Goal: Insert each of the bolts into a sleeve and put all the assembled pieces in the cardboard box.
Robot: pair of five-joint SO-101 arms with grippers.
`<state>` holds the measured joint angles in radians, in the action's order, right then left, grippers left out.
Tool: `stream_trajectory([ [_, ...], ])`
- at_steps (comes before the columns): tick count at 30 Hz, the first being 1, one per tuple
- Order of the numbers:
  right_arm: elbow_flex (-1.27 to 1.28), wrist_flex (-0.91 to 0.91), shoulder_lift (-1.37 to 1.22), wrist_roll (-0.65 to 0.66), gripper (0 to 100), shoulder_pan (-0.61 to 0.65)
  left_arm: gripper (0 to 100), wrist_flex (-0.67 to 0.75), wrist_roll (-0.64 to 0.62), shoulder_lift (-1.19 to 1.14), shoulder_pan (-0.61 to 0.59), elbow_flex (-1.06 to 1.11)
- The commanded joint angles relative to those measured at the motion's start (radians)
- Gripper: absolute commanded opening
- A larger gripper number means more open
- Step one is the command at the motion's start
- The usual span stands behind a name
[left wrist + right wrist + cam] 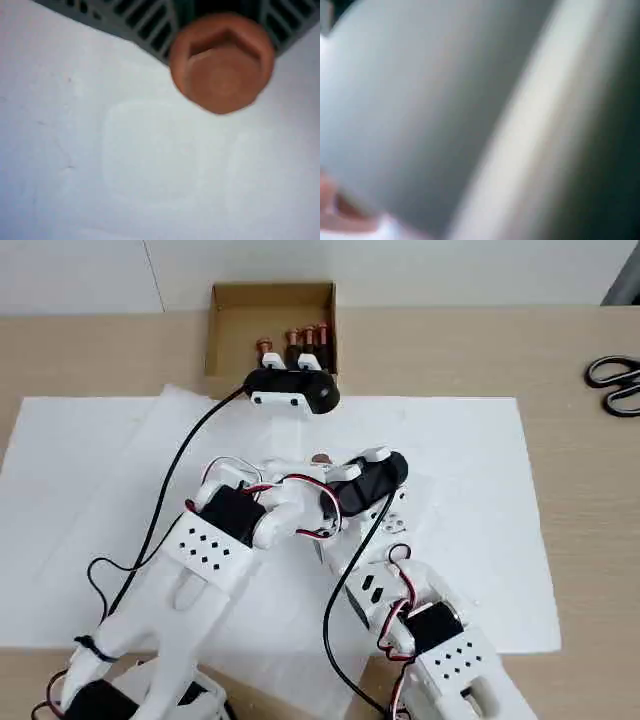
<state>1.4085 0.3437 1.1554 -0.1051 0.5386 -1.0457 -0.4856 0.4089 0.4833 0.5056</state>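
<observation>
High view: cardboard box (240,310) at the far side of the table (480,350). Four copper-coloured pieces (308,337) lie in its near half, three close together and one apart.

One wrist camera of mine hangs at the box's near rim (left or right, I cannot tell). My arms (285,515) bunch together over the middle of the white paper (90,490). A bolt (320,457) sits against one of my grippers.

Left wrist view: a bolt (221,62) seen head-on, hex head toward the lens. It sits against a dark ribbed part (135,20), with paper behind.

Fingers, both sides: spread or pinching, I cannot tell.

Scissors (612,385) lie at the table's right edge, well apart.
</observation>
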Motion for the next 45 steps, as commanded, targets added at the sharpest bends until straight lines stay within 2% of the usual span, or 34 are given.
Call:
stream_trajectory([
  [1, -0.021, -0.025, 0.025, 0.003, 0.4, -0.002, 1, -0.028, 0.014, 0.0, -0.005, -0.019],
  [4, -0.021, -0.025, 0.025, 0.003, 0.4, -0.002, 3, -0.049, 0.014, 0.002, -0.005, -0.025],
  [10, -0.021, -0.025, 0.025, 0.003, 0.4, -0.002, 18, -0.173, 0.012, 0.002, -0.006, -0.111],
  [26, -0.021, -0.025, 0.025, 0.003, 0.4, -0.002, 18, -0.175, 0.017, 0.002, -0.015, -0.127],
  [35, -0.021, -0.025, 0.024, 0.003, 0.4, -0.005, 18, -0.19, 0.018, 0.002, -0.095, -0.26],
  [39, -0.026, -0.025, 0.024, 0.005, 0.4, -0.01, 18, -0.236, 0.083, 0.002, -0.11, -0.289],
  [45, -0.124, -0.015, 0.01, 0.005, 0.3, -0.085, 18, -0.39, 0.11, 0.002, -0.262, -0.372],
])
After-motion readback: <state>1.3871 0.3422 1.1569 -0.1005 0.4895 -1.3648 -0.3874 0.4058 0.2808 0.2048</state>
